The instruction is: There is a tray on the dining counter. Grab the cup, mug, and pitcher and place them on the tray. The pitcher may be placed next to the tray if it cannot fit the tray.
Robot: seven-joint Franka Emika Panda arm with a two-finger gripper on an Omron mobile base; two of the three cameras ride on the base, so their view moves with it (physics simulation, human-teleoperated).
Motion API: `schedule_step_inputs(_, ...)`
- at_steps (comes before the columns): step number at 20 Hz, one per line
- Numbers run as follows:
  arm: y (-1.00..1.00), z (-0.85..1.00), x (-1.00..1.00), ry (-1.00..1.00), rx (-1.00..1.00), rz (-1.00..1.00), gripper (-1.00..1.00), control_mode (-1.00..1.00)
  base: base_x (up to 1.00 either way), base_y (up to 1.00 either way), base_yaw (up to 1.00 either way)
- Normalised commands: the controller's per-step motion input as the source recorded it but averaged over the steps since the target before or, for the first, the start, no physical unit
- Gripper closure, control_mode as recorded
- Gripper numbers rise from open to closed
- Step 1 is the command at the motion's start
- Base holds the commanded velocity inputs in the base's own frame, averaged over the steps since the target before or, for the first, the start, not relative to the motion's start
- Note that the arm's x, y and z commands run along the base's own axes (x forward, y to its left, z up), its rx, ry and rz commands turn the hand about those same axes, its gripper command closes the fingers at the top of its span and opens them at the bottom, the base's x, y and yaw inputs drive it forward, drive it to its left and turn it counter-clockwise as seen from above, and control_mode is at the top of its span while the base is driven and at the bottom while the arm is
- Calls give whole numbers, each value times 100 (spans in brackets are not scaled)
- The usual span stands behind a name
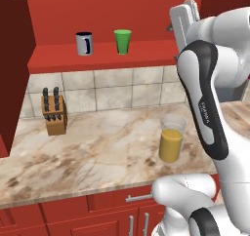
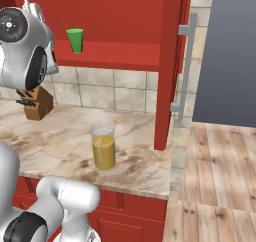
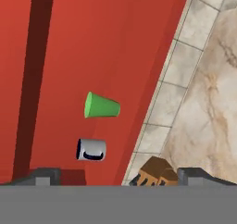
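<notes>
None of three items collected yet: cup (image 1: 122, 41), mug (image 1: 84, 43) on red shelf (image 1: 97, 57), pitcher (image 1: 171, 138) on counter (image 1: 97, 152). Jaws fully spread, empty, facing shelf. Next: reach forward for cup or mug.

the worktop (image 1: 93, 152) looks like polished beige marble with brown veins, smooth and faintly glossy. behind it the wall tiles (image 1: 112, 88) are pale veined stone with grey grout lines. the shelf (image 1: 97, 57) is flat matt red, like painted board. the pitcher (image 1: 172, 138) is clear glass holding opaque orange-yellow liquid. the mug (image 1: 84, 44) has a grey metallic sheen and a dark handle. the cup (image 1: 122, 41) looks like plain matt green plastic. the knife block (image 1: 54, 115) is brown wood with dark handles. the floor (image 2: 220, 176) is light wooden planking.
</notes>
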Motion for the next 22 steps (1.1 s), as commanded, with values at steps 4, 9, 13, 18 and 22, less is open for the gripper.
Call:
schedule_step_inputs(4, 15, -1, 0, -2, 15, 0, -100, -100, 0, 0, 0)
schedule_step_inputs(9, 19, 0, 17, 0, 5, 1, -100, -100, 0, 0, 0)
schedule_step_inputs(13, 1, 0, 28, 7, 0, 4, -100, -100, 0, 0, 0)
schedule_step_inputs(18, 0, 0, 37, 9, 0, 5, -100, -100, 0, 0, 0)
schedule_step_inputs(22, 0, 0, 32, 10, 0, 7, -100, -100, 0, 0, 0)
